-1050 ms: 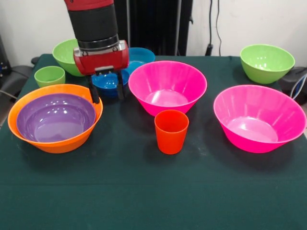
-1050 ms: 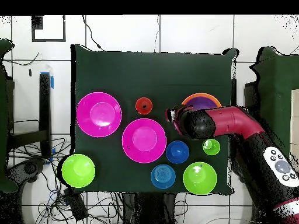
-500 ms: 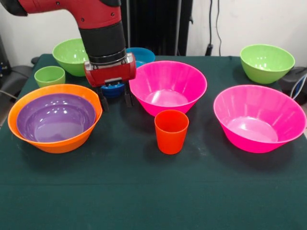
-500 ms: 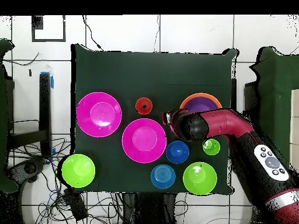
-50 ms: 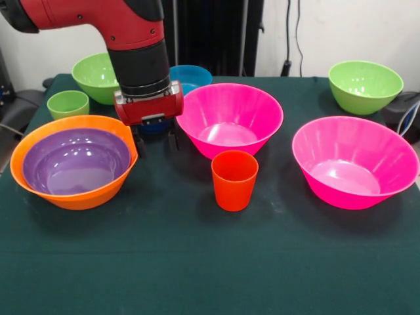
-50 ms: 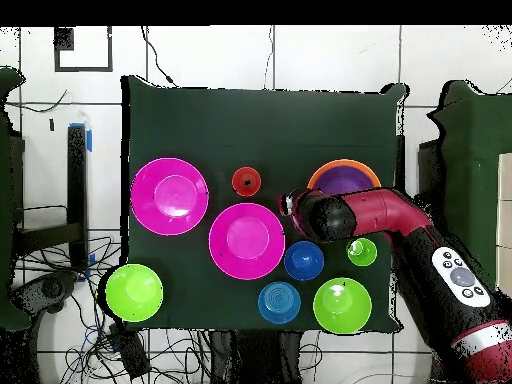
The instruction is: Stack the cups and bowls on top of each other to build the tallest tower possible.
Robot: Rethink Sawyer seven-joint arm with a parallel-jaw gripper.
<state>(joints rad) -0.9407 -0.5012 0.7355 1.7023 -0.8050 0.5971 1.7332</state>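
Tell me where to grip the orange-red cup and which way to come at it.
Grip the orange-red cup by its rim, coming straight down with one finger inside the open mouth and one outside. It stands upright, mouth up, on the green cloth, apart from the pink bowl behind it. Its glossy wall tapers downward, so a side pinch would likely slip.

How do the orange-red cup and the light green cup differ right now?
The orange-red cup stands in open cloth in front of the middle pink bowl; the light green cup sits at the table's edge, beside a green bowl. The orange-red cup looks taller and narrower, the light green cup squatter. Both stand upright, empty and unstacked.
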